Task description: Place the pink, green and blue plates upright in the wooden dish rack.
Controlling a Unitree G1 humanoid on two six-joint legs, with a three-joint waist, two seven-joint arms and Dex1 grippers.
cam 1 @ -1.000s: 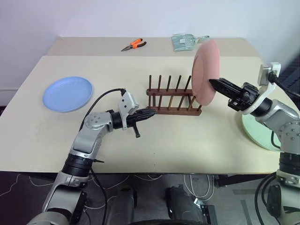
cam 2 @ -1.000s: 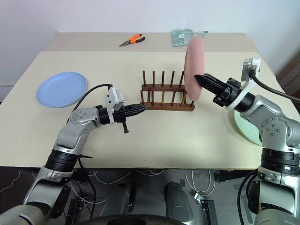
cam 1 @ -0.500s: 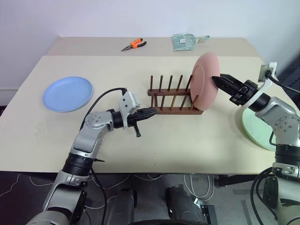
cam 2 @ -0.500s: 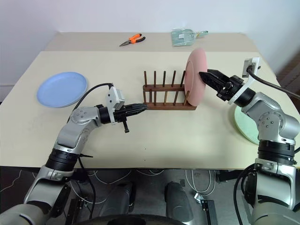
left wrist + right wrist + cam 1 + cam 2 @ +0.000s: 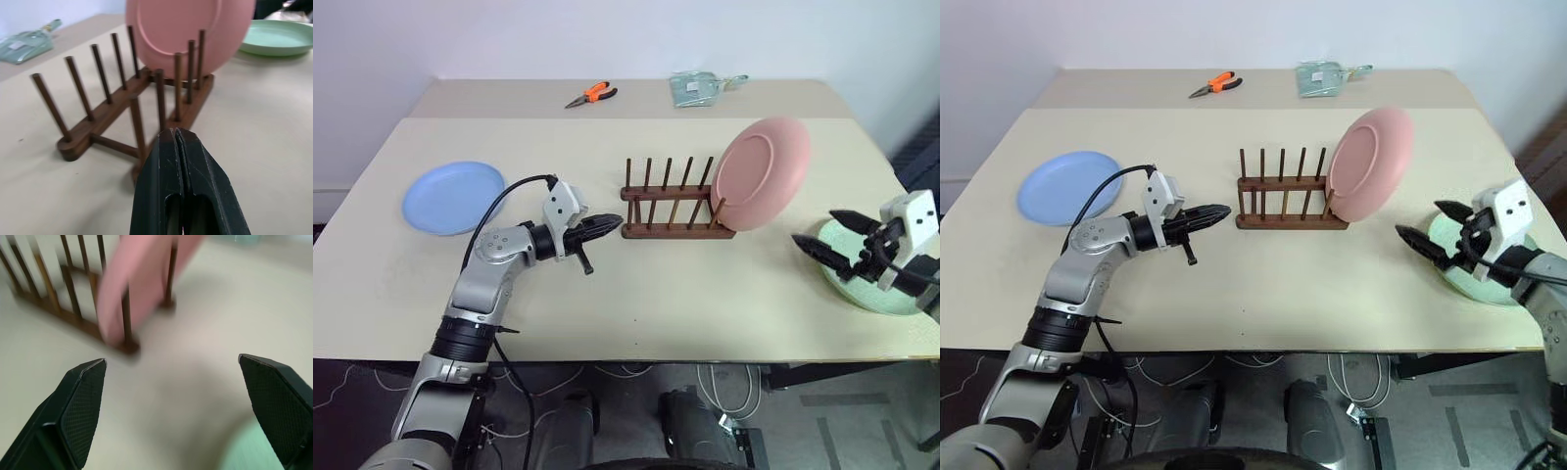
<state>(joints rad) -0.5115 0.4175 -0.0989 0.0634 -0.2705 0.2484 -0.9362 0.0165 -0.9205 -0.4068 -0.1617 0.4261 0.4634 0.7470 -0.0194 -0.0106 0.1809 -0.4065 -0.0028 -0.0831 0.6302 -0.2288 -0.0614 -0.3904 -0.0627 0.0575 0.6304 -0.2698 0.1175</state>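
Plates: one racked, two flat on the table

We count three plates, one rack and two grippers. Our pink plate (image 5: 759,174) stands tilted in the right end slot of the wooden dish rack (image 5: 672,211), leaning away from the pegs toward the right edge; it is matte salmon with a raised rim. Our rack sits mid-table, dark brown, two rails with thin upright pegs, four slots bare. Our blue plate (image 5: 454,197) lies flat near the left edge. Our green plate (image 5: 862,286) lies flat at the right edge. Our left gripper (image 5: 603,224) has its jaws clenched on nothing, tip just beside the rack's left end. Our right gripper (image 5: 829,236) stands released, jaws spread wide over the green plate's left rim, apart from the pink plate.
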